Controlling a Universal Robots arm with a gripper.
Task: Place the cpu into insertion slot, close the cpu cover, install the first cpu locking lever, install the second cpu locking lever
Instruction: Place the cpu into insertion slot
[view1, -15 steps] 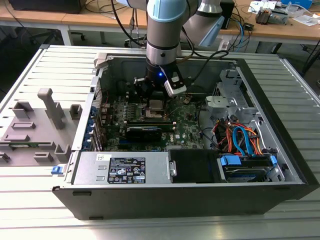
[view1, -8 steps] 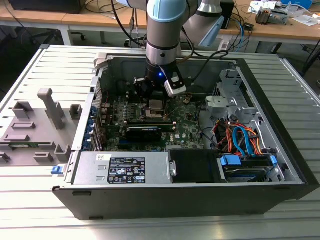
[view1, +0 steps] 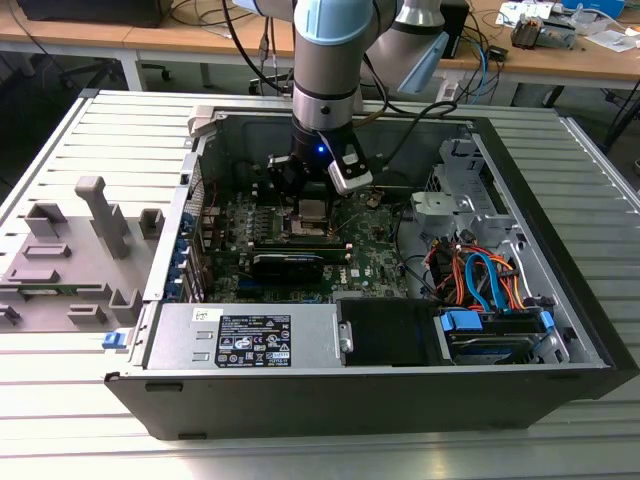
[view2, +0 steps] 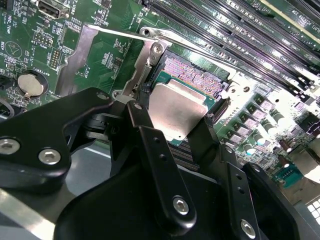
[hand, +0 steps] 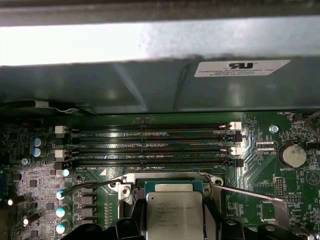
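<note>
We log gripper (view2: 174, 122) clamped on cpu (view2: 176, 107). Chip sits over insertion slot (view2: 194, 75), slot directly beneath gripper, pin field partly uncovered past one chip edge.

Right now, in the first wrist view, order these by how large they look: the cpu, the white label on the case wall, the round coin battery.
Largest: cpu, helped by nearness to the camera.
Then white label.
Smallest: coin battery.

arm (view1: 325, 60) pointing straight down, gripper (view2: 174, 124) clamped on the cpu (view2: 177, 111)
</note>
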